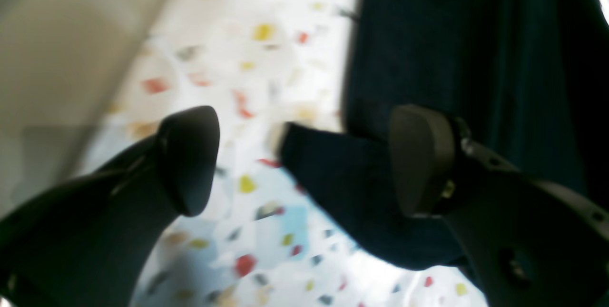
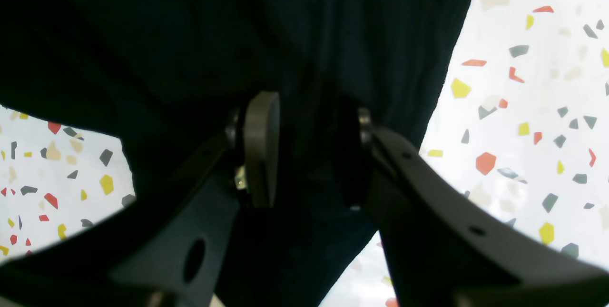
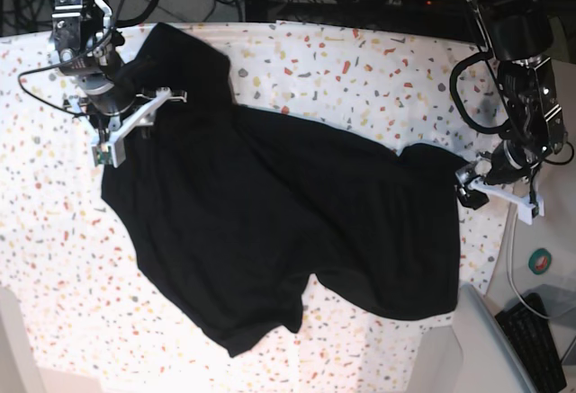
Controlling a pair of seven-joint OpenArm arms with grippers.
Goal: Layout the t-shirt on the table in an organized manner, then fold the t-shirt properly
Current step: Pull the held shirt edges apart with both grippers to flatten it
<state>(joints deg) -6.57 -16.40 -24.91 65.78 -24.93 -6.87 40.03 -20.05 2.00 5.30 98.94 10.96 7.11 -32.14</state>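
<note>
There are two end effectors, one t-shirt [image 3: 279,222] and one speckled surface [image 3: 378,60]. The t-shirt is plain black from every view, crumpled and spread unevenly across the surface, its print not visible. The left end effector [image 1: 304,159] has its pads wide apart; a small flap of the shirt's edge lies between them, touching neither clearly, with the main cloth beyond its right pad. The right end effector [image 2: 309,150] stands partly apart with dark cloth bunched between its pads; whether it grips, I cannot tell.
</note>
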